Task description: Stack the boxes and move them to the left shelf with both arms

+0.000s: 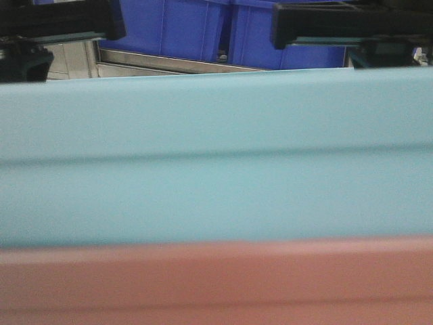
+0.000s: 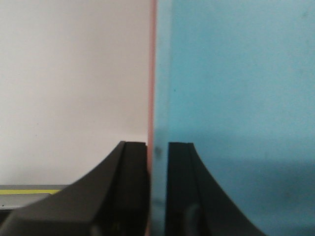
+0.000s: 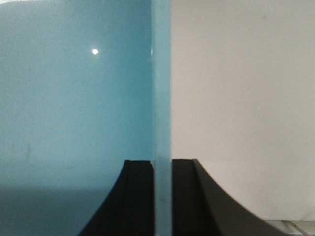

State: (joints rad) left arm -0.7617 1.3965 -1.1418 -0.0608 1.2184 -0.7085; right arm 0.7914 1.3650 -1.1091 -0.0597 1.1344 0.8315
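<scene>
The blue tub (image 1: 216, 149) sits nested in the pink tub (image 1: 216, 284), and the pair fills the front view close to the camera. The steel shelf (image 1: 169, 64) and dark blue bins (image 1: 183, 27) show beyond its rim. The left hand (image 2: 157, 147) is almost closed, pinching a side wall where a thin pink edge lies against the blue, so it seems to grip both tubs. The right hand (image 3: 162, 164) is clamped the same way on a wall where only blue shows. The thin, smooth plastic looks light, slightly flexible and slippery, so an even squeeze on both end walls suits it. Whether the stack rests on anything cannot be told. There is open room outside each hand; the shelf's front bar is the edge to clear
</scene>
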